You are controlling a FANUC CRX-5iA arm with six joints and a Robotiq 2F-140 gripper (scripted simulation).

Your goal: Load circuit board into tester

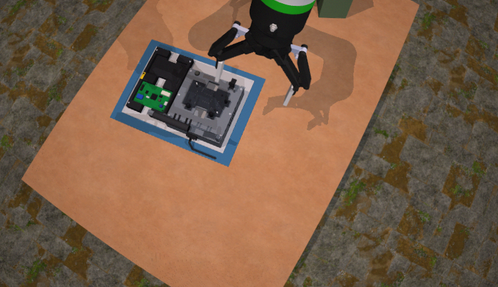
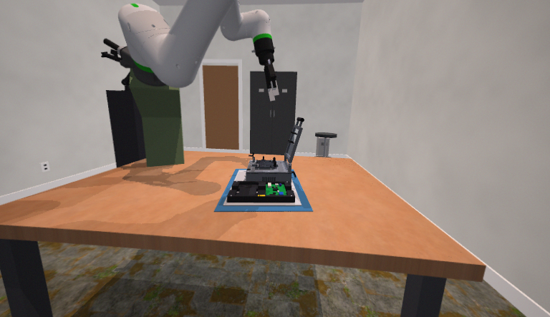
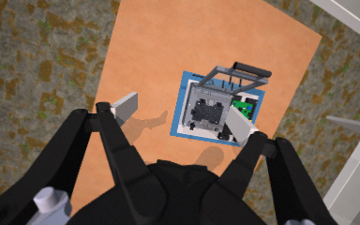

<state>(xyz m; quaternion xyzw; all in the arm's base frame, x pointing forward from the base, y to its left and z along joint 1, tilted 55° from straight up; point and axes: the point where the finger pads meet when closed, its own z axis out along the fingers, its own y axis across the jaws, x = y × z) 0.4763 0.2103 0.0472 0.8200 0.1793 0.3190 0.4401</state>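
Observation:
The green circuit board (image 1: pixel 152 96) (image 2: pixel 276 189) (image 3: pixel 242 108) lies face up in the black tray's (image 1: pixel 133 105) (image 2: pixel 243 199) hinge-side pocket, white connector end toward the tester (image 1: pixel 224 119) (image 2: pixel 255 177). The other pocket is empty. The tester's lid (image 2: pixel 292 145) (image 3: pixel 209 76) (image 1: pixel 170 119) stands open, with its black handle (image 2: pixel 300 119) (image 3: pixel 252 70) at the top. The dark pin plate (image 1: pixel 205 98) is bare. The latch hook (image 1: pixel 232 83) (image 3: pixel 192 126) stands opposite the hinge. My gripper (image 1: pixel 253 91) (image 2: pixel 273 94) (image 3: pixel 183 107) is open and empty, high above the tester's hook side. One finger partly hides the tray in the wrist view.
Tray and tester stand side by side on a white sheet with a blue border (image 1: pixel 120 116) (image 2: pixel 304 207). The raised lid and handle stick up highest. A thin black bent rod (image 1: pixel 201 153) lies beside the tester's hinge side. The green pedestal (image 1: pixel 338 1) (image 2: pixel 162 135) stands at the table's edge.

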